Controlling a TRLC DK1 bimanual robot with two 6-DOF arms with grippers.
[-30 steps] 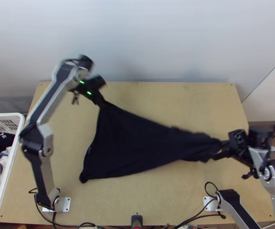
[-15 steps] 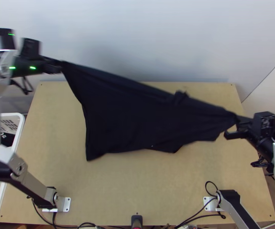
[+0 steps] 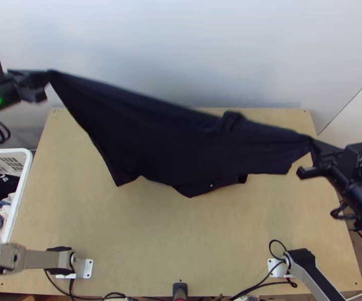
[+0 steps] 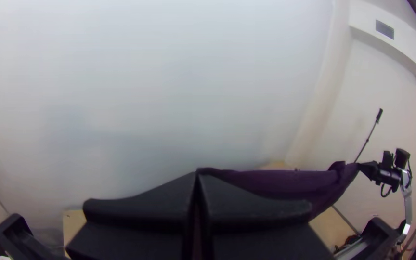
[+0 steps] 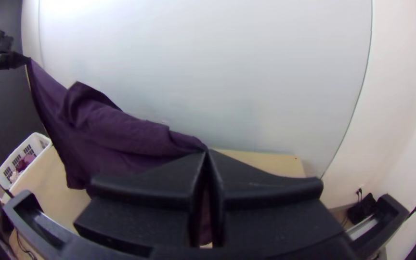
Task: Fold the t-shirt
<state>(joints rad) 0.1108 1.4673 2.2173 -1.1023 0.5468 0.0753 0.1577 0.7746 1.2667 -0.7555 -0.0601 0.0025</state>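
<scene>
Overstretched t-shirt (image 3: 170,145) could slip free

Top view: it hangs stretched over the table (image 3: 130,241), lower edge uneven; a pale speck there may be a label, too small to read. Left wrist view: the left gripper (image 4: 197,174) is closed on one end. Right wrist view: the right gripper (image 5: 207,151) pinches another; harder pulling could free either, uneven lowering could crease it

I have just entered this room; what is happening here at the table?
Two robot arms are handling a dark t-shirt. The left pincer grips one end and the right pincer the other, so the cloth is stretched between them over the table, its lower part hanging loosely. It is not folded yet.
</scene>
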